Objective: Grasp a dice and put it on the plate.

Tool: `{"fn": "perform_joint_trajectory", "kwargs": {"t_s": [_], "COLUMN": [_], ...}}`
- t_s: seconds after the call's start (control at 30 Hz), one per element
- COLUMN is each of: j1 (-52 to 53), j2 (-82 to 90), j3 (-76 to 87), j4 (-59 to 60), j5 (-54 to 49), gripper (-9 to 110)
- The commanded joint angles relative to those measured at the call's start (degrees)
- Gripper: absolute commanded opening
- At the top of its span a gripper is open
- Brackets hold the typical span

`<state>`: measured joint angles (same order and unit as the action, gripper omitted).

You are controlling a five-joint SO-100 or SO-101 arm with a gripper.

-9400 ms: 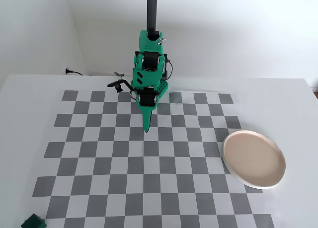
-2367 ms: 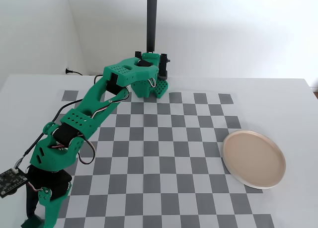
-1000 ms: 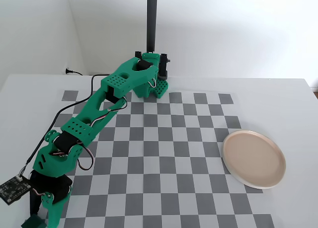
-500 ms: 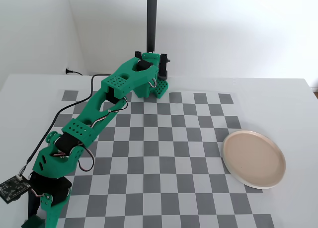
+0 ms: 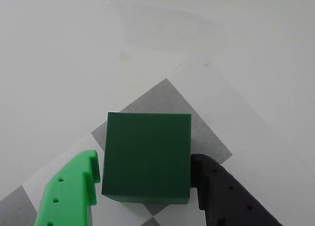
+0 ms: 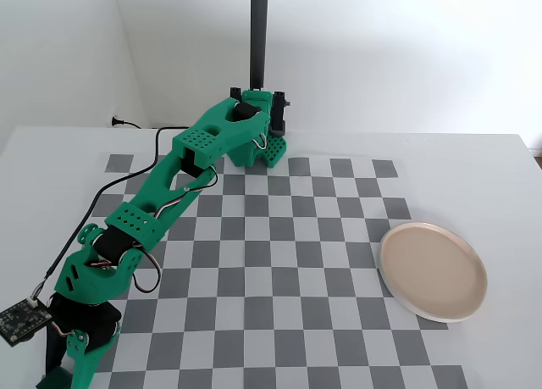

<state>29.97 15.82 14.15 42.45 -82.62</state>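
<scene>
White tabletop, checkered mat: at the mat's near-left corner the dice sits between the spread gripper fingers. Close squarely on opposite faces before lifting toward the plate.

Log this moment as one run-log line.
phase: grasping | gripper: fingers either side of dice, closure unclear | dice: on checker mat's corner | plate: empty, far right in fixed view
</scene>
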Motion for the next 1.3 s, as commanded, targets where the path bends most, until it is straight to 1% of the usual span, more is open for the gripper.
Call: {"fn": "perform_joint_trajectory", "kwargs": {"t_s": [0.0, 0.13, 0.3, 0.43, 0.63, 0.9, 1.03, 1.27], "j1": [0.1, 0.3, 0.2, -0.2, -2.4, -4.0, -4.3, -4.7], "j2": [2.7, 2.5, 2.4, 4.0, 8.7, 5.1, 3.2, 5.1], "j3": [-5.4, -5.4, -5.4, -5.6, -7.9, -24.5, -29.5, -27.6], "j4": [-0.9, -0.9, -1.6, -0.7, 8.5, 20.4, 23.1, 23.5], "j5": [-0.7, -0.9, -1.3, -0.5, 1.6, 3.0, 3.0, 3.3], "gripper": [12, 9, -4, -4, -4, -4, -4, -4]}}
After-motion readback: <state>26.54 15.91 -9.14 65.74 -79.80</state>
